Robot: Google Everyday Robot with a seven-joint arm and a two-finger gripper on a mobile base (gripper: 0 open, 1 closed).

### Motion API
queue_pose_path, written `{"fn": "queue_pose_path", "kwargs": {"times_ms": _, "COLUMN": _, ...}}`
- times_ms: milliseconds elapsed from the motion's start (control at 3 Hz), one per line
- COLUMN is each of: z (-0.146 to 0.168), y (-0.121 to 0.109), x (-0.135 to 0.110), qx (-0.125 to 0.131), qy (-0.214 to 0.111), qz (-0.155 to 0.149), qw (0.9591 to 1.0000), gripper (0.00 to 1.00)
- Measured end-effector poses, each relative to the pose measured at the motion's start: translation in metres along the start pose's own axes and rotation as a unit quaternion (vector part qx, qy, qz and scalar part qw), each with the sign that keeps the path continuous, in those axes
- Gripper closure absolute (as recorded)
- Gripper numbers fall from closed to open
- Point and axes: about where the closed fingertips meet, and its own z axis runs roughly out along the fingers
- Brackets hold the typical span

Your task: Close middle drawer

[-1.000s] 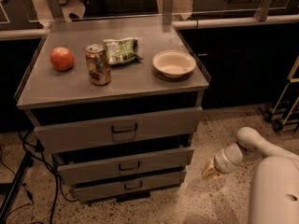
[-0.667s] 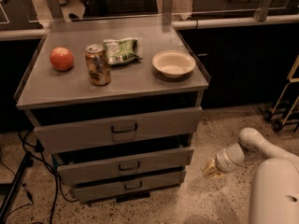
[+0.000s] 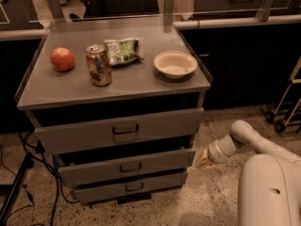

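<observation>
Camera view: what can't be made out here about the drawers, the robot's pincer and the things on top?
- Middle drawer: its inside is hidden under the top drawer, camera view.
- Pincer, low by the middle drawer's right end: whether it touches the drawer is unclear; its tip is too small.
- Can: lettering too small to read.
- Robot arm: cut off by the right and bottom edges.
</observation>
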Motion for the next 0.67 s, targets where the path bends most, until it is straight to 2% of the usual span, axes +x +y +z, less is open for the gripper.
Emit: {"fn": "queue_pose_path", "kwargs": {"times_ms": 667, "z": 0.003, "y": 0.022, "x": -0.024, "qx": -0.018, "qy": -0.010, "qz": 0.003, "qw": 0.9998, "gripper": 1.00}}
